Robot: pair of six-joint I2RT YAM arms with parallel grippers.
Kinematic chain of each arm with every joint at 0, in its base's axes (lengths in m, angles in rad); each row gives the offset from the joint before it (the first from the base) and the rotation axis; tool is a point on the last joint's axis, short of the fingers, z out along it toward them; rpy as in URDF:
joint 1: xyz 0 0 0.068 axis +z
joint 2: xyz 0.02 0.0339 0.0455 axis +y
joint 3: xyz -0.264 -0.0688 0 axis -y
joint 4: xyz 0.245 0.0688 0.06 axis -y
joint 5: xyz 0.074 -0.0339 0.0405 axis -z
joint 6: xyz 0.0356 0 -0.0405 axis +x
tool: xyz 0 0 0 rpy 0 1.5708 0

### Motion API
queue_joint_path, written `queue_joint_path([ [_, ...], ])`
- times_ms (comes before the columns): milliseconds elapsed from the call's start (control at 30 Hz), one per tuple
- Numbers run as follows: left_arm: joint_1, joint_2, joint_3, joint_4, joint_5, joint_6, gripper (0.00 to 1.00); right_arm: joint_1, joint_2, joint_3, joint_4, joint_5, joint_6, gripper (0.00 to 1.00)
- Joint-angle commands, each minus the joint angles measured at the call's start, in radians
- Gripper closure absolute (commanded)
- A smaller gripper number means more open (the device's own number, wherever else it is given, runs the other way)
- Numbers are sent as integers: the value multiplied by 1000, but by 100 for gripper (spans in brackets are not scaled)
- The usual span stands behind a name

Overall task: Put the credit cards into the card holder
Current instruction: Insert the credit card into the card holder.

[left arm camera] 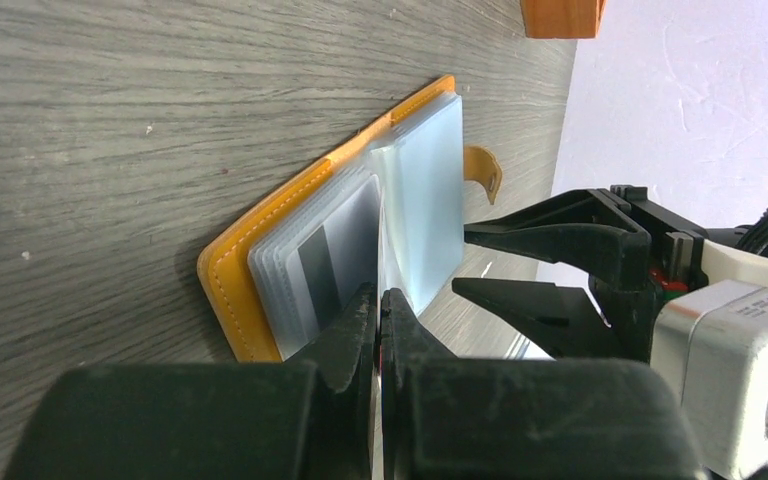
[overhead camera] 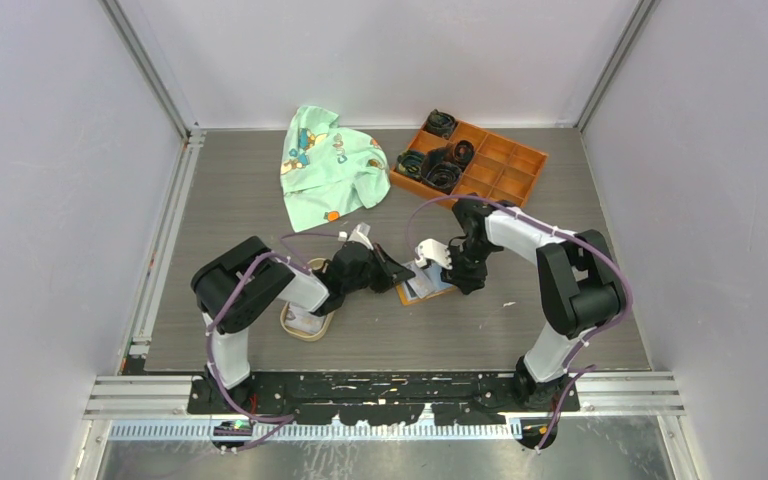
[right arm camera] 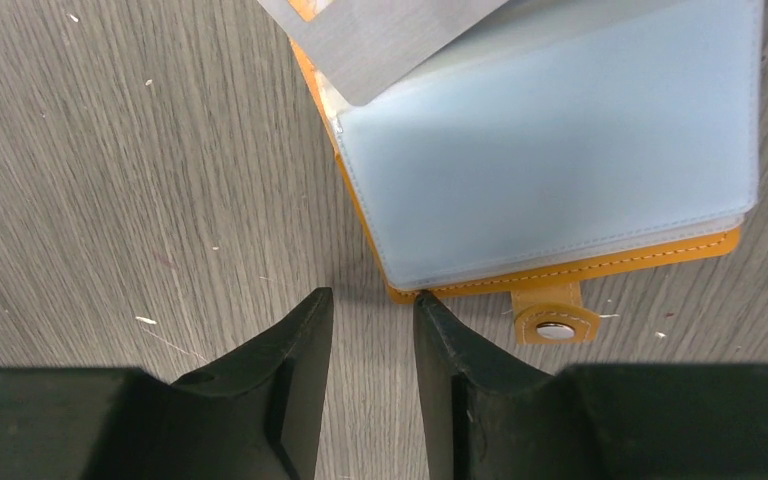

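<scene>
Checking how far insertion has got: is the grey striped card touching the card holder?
Touching. The left wrist view shows the card lying among the card holder's clear sleeves, with no gap between them.

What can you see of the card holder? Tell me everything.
The card holder lies open, flat on the wood-grain table. Its orange cover looks like stitched leather; inside are pale grey-blue translucent plastic sleeves. An orange strap with a metal snap sticks out from one edge. A grey card is held over the sleeves. The open right gripper sits beside the strap edge.
</scene>
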Motion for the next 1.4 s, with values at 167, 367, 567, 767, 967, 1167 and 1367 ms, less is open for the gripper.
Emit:
queue_joint_path([
  [167, -2, 36, 34, -14, -2, 14, 100, 31, 34, 24, -9, -24, 10, 62],
  [367, 1, 45, 39, 1, 9, 22, 100, 40, 40, 28, -12, -21, 14, 63],
  [567, 6, 64, 39, 31, 20, 40, 100, 40, 40, 30, -14, -24, 18, 63],
  [767, 8, 90, 53, 48, 47, 42, 100, 40, 42, 31, -14, -24, 21, 63],
  [967, 12, 87, 58, 15, 71, 15, 100, 41, 42, 33, -13, -25, 23, 63],
  [1167, 28, 88, 59, 2, 96, -13, 100, 41, 42, 34, -12, -26, 25, 63],
  [1367, 45, 132, 72, 40, 137, -43, 100, 40, 39, 34, -12, -25, 25, 63],
])
